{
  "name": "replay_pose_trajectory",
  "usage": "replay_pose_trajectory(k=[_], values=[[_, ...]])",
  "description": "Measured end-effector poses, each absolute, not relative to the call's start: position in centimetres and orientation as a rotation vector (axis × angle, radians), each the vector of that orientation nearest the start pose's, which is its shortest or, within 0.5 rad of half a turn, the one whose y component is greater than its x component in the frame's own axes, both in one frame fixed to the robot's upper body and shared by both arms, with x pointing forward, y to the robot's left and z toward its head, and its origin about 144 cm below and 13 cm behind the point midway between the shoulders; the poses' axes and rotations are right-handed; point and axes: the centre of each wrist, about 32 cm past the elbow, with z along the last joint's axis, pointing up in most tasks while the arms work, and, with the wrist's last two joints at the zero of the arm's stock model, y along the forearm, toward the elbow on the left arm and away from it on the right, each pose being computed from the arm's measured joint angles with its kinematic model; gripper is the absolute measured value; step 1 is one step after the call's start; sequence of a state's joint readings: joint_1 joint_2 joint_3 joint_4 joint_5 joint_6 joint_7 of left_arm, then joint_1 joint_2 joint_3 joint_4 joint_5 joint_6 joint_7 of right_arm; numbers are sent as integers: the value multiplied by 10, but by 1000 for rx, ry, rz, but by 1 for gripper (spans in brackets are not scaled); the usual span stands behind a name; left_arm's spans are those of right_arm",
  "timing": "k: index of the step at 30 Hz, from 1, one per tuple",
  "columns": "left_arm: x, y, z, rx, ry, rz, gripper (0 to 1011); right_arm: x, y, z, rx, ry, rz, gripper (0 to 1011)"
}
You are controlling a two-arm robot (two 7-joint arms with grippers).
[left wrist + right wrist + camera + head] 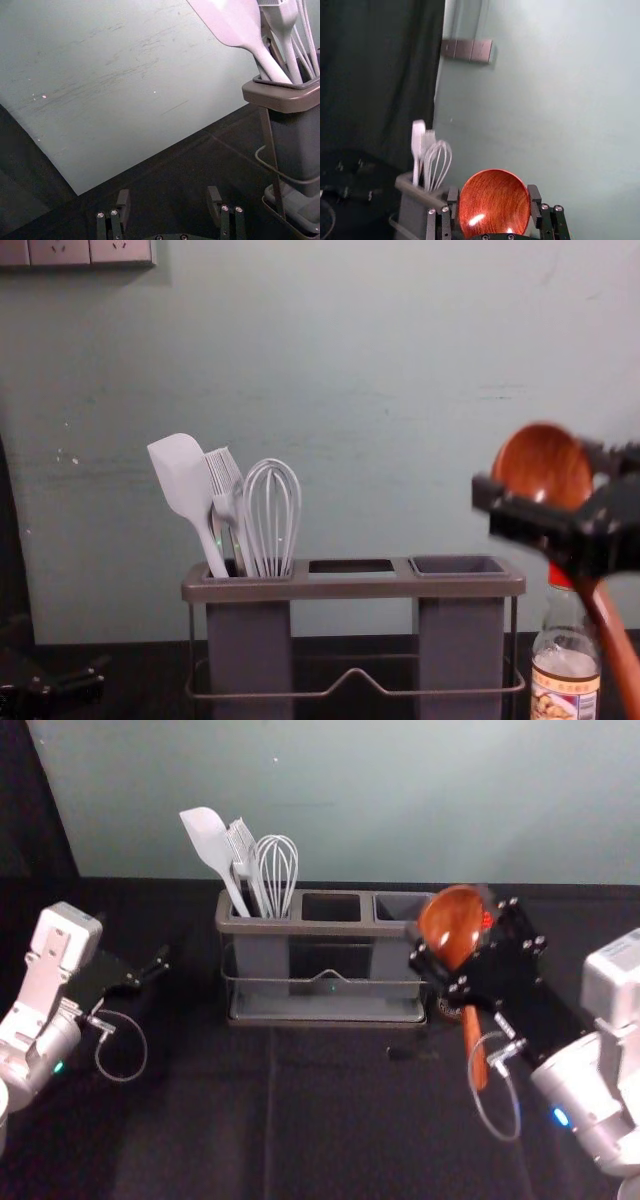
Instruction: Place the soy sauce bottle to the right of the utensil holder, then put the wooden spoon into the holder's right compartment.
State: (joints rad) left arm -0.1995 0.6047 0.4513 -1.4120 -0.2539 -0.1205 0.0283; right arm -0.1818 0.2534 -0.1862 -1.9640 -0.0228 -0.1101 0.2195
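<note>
Gripping the wooden spoon (451,927) by its bowl, the right gripper (493,194) leaves the handle pointing toward five o'clock in the chest view, presumably to enter the right compartment (460,650) first. The soy sauce bottle (566,670) stands at the utensil holder's (350,587) three o'clock, as asked; at nine, the left gripper (168,194) idles, parted and empty.

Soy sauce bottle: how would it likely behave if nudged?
The bottle would probably tip if pushed near its red cap, since it stands upright with a slim neck. Its clear wall looks like glass, so likely stiff and perhaps slippery.
</note>
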Motion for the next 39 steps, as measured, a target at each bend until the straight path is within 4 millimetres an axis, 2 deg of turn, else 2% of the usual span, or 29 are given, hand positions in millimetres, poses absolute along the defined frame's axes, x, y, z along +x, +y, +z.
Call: replay_pose_trajectory(k=[6, 14, 29, 34, 39], values=[[489, 310, 1140, 304, -285, 1248, 1005, 404, -225, 1220, 135, -478, -1043, 840], [489, 310, 1140, 304, -285, 1248, 1005, 430, -238, 1238, 244, -594, -943, 840], [489, 310, 1140, 304, -285, 1248, 1005, 490, -260, 1265, 314, -594, -735, 840], [489, 310, 1140, 304, -285, 1248, 1005, 505, -260, 1271, 324, -592, -703, 840], [489, 310, 1140, 304, -285, 1248, 1005, 519, -258, 1268, 340, -584, -696, 840]])
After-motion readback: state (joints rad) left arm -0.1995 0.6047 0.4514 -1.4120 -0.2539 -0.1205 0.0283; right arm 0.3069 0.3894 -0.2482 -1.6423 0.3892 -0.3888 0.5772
